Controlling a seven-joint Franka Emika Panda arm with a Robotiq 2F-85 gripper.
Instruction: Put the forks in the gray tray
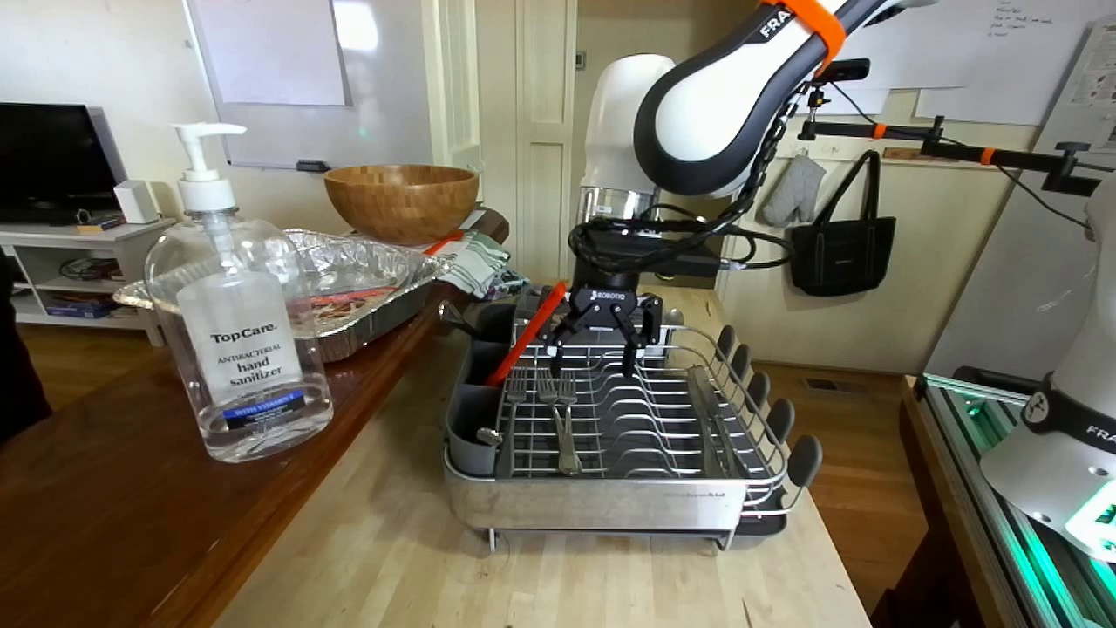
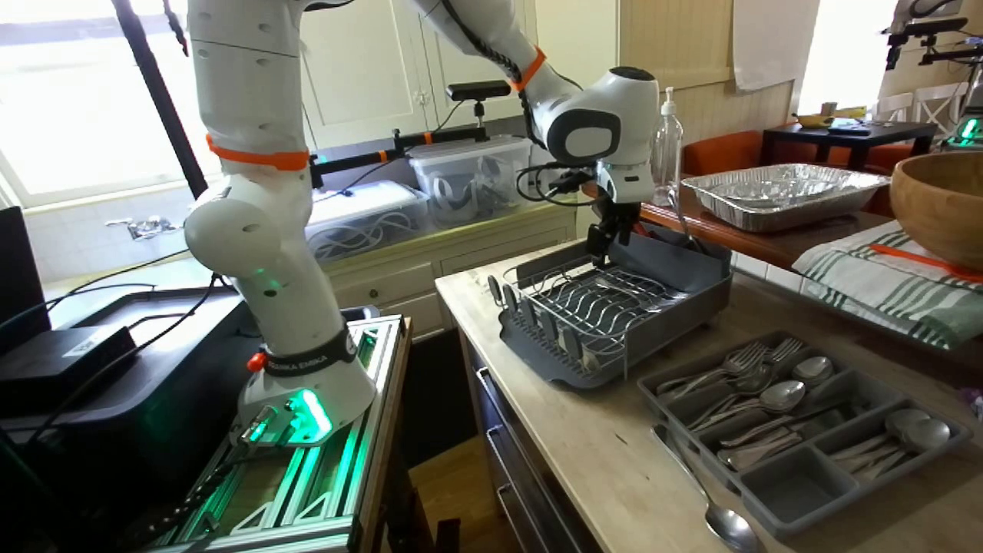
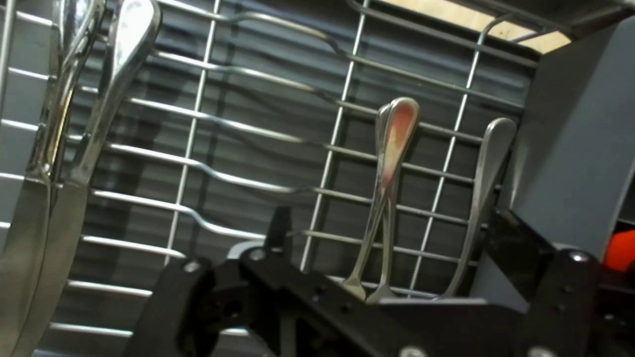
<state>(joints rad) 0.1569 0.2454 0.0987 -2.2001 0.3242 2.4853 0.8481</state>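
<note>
Your empty jaws are hanging wide apart above the gray rack [image 1: 602, 508]; below, between them in the wrist view, two crossed forks [image 3: 390, 166] are lying roughly square to that spread, handles pointing toward the rack's lettered steel edge.

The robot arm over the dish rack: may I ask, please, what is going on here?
The Franka arm holds its open, empty Robotiq gripper over the metal dish rack, where three forks and some table knives lie. It may be about to grasp a fork, but none is held. Nearby, a gray cutlery tray holds spoons and other forks.
</note>
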